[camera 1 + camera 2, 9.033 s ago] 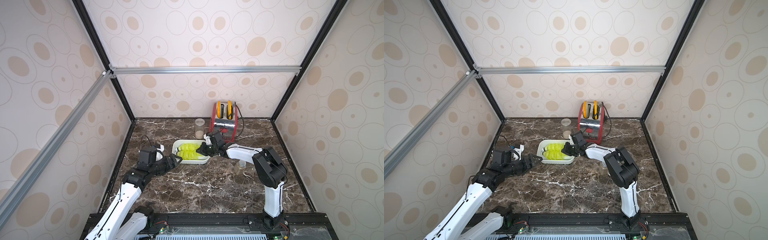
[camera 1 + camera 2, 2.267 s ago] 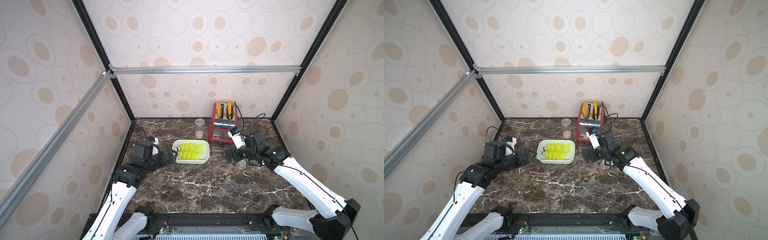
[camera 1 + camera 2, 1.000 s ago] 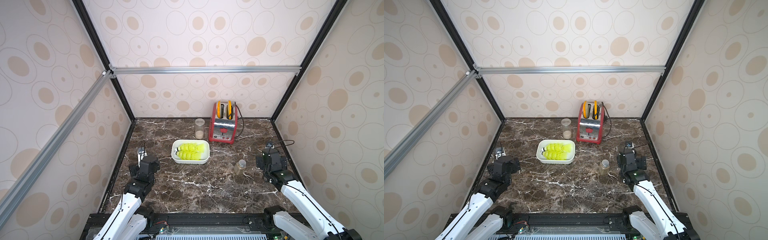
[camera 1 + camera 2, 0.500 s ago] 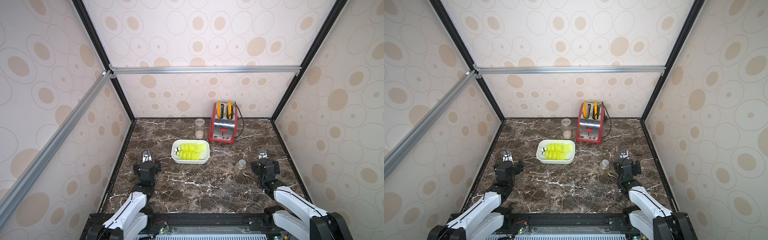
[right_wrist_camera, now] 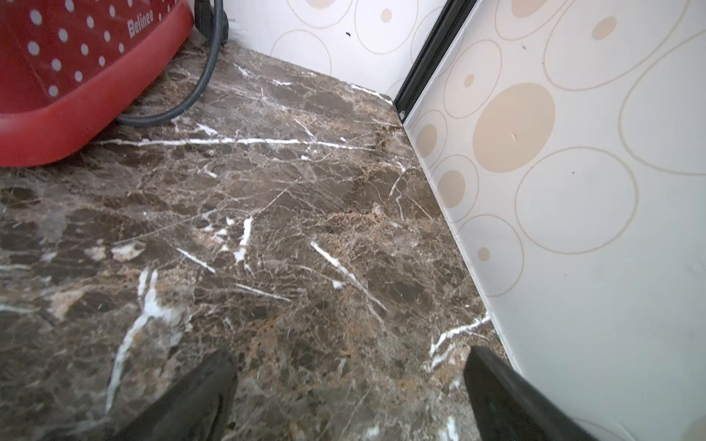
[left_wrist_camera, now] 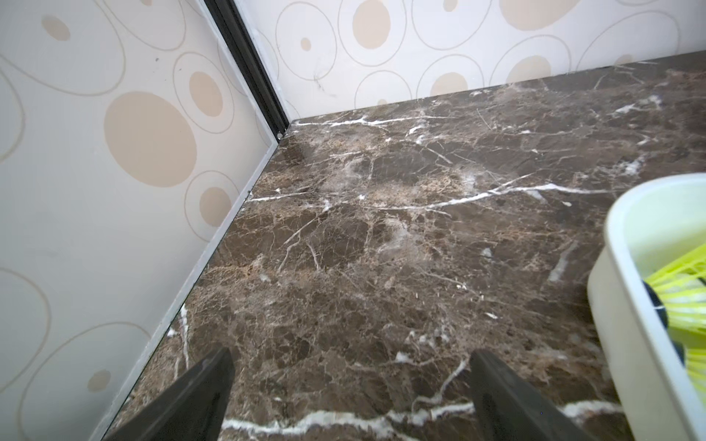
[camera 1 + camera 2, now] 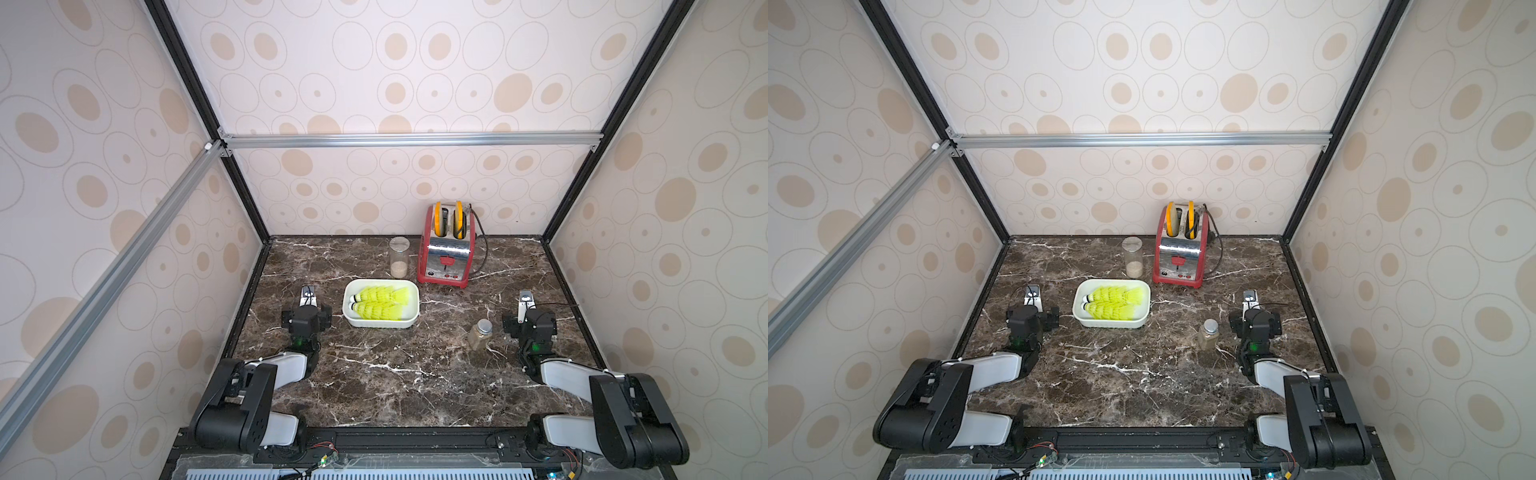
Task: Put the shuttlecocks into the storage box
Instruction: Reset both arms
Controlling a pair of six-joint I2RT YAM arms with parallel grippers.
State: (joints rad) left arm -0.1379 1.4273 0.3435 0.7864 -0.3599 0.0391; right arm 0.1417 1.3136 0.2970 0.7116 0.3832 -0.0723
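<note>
In both top views the arms have pulled back, leaving the shuttlecocks (image 7: 380, 303) in the box (image 7: 380, 323), seemingly all; the left wrist view shows the left claw (image 6: 351, 355) spread wide and empty, the right wrist view the right claw (image 5: 349, 353) likewise: job likely done.

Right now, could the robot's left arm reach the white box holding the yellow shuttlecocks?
Probably yes. The left gripper is open and empty beside the storage box, with only bare marble table between them. Nothing seems to block the way to the shuttlecocks inside.
</note>
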